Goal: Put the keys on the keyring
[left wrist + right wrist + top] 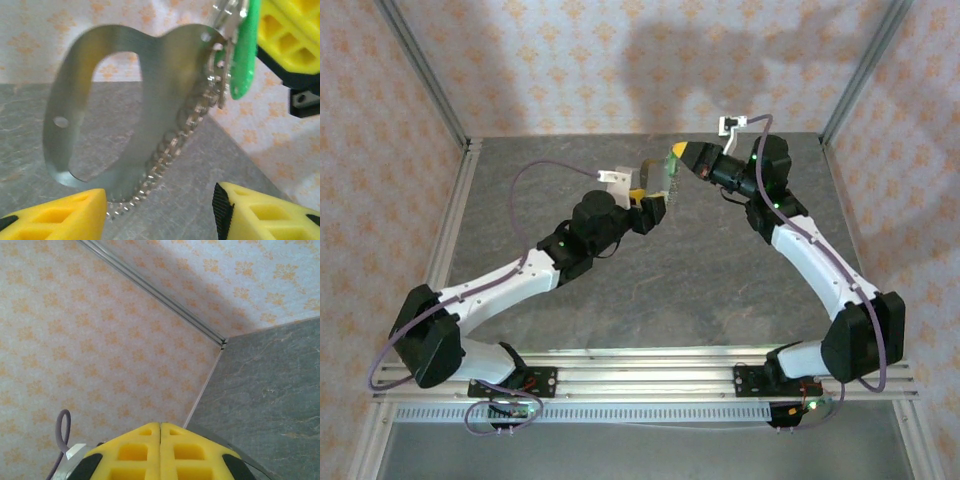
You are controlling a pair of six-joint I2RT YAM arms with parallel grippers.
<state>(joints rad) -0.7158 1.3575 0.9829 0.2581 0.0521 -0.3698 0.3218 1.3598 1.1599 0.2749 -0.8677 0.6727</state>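
Observation:
The key [245, 55], with a bright green head, hangs in the air against my right gripper's yellow fingers [292, 35]. From it dangles the keyring [185, 125], a bumpy beaded strand, next to a flat silvery metal tag [165, 90] with an oval hole. In the top view the green key [672, 168] sits at the tip of my right gripper [678, 153], whose fingers are pressed together [160, 426]. My left gripper [160, 210] is open just below the tag and the strand's lower end, with nothing between its pads. It stands close to the left of the bunch [655, 205].
The grey stone-patterned tabletop [700, 270] lies under both arms. Patterned walls with metal corner posts [430, 80] enclose it. A rail [650, 355] runs along the near edge by the arm bases.

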